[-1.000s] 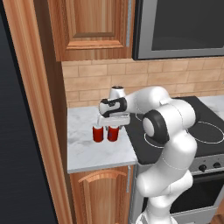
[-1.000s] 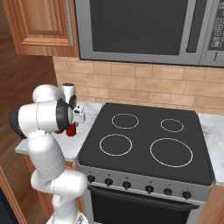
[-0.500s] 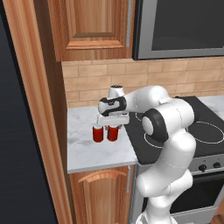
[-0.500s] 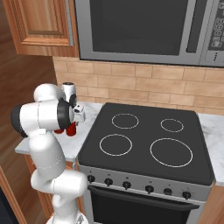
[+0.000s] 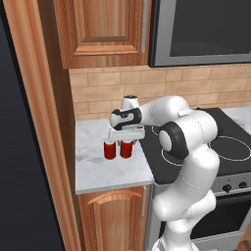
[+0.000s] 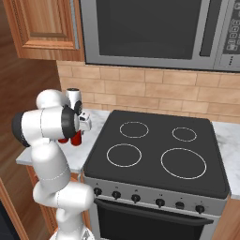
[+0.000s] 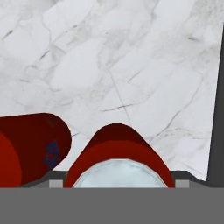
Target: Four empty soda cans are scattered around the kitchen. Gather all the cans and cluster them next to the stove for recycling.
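Beside the stove point(image 6: 154, 154), fingers point(image 5: 128, 141) straddle a soda can point(image 5: 127, 149) on the desk point(image 5: 98, 166), apparently clamped; light, thin-walled, slick, best gripped mid-body.

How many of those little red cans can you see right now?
2. Both stand side by side on the marble counter left of the stove: the left can and the right can, which is directly under the gripper. Others may be hidden behind the arm.

arm bent left, claw point(image 5: 126, 142) pointing down
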### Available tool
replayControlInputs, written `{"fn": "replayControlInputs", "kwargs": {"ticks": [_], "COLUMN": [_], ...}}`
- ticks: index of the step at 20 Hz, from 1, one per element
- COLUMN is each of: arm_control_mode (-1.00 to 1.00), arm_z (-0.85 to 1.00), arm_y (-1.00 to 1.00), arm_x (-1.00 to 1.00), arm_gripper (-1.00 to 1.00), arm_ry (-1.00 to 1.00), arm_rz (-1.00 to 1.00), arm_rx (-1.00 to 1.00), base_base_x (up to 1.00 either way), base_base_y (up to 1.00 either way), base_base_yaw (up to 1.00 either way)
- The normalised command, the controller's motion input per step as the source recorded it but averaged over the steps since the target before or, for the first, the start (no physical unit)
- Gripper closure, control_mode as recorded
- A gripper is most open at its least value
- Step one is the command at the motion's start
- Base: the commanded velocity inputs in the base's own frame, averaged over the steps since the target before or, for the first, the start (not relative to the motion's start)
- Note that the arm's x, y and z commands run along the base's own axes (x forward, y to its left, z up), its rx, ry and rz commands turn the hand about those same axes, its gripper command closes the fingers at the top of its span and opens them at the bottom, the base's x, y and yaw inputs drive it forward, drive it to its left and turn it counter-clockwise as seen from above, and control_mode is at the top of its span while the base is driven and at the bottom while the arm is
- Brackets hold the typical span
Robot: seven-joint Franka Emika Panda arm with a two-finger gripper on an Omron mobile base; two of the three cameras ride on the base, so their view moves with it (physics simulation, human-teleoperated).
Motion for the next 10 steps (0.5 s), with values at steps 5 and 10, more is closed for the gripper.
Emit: {"fn": "replayControlInputs", "kwargs": {"ticks": [5,10], "arm_control_mode": [1.0,1.0], "arm_z": [0.0,0.0], "arm_y": [0.0,0.0], "arm_x": [0.0,0.0], "arm_gripper": [1.0,-1.0], "arm_ry": [0.0,0.0], "arm_rz": [0.0,0.0], "arm_rx": [0.0,0.0], "base_base_x": [0.0,0.0], "base_base_y": [0.0,0.09], "base_base_yaw": [0.0,0.0]}}
